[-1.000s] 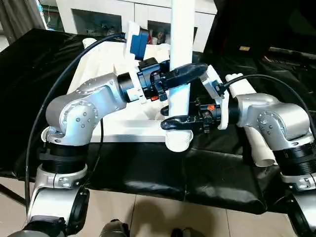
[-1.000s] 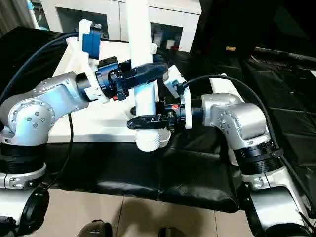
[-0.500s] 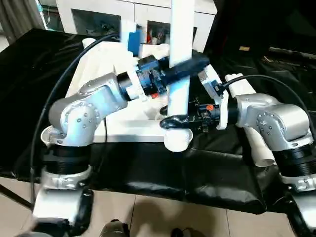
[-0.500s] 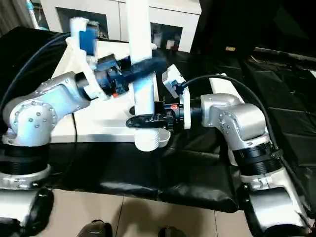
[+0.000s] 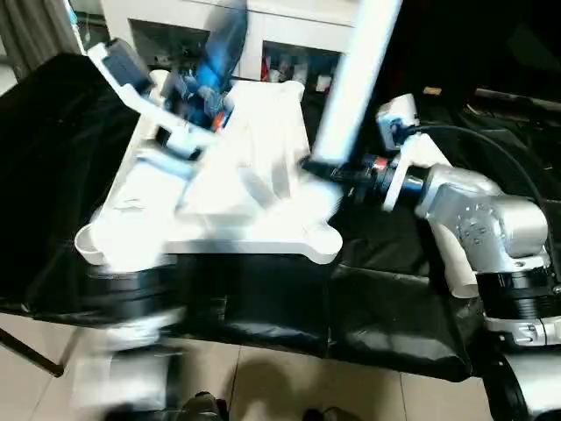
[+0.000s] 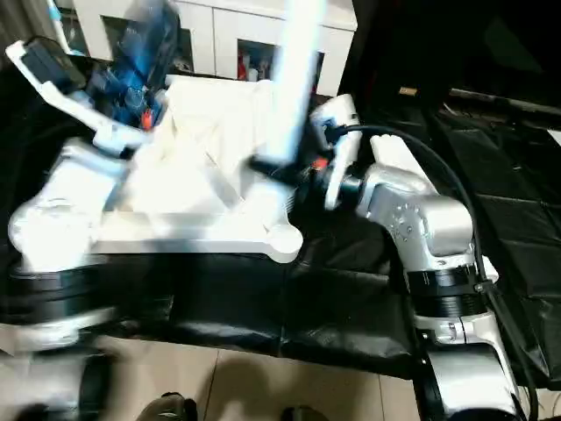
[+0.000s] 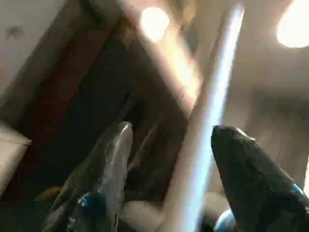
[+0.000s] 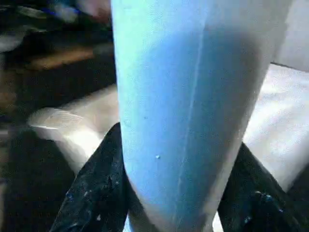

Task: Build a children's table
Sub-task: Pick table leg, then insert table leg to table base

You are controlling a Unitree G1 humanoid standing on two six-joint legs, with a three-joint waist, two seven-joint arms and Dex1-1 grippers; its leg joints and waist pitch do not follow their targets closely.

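The white table top (image 5: 254, 219) lies upside down, ribs up, on the black cloth. My right gripper (image 5: 326, 168) is shut on a long white leg (image 5: 355, 79). The leg leans with its upper end to the right, and its lower end is by the top's near right corner socket (image 5: 320, 244). In the right wrist view the leg (image 8: 188, 96) sits tight between both black fingers (image 8: 96, 188). My left gripper (image 7: 174, 128) is raised over the top's far left part, blurred and open, with the leg (image 7: 207, 121) seen beyond its spread fingers.
Another white leg (image 5: 458, 263) lies on the black cloth (image 5: 394, 316) beside my right arm. A white glass-door cabinet (image 5: 272, 39) stands behind the work surface. The cloth's front edge drops to a tiled floor (image 5: 280, 386).
My left gripper has let go of the leg and swung up and to the left. The leg, held by the right gripper alone, has tilted from upright to leaning right.
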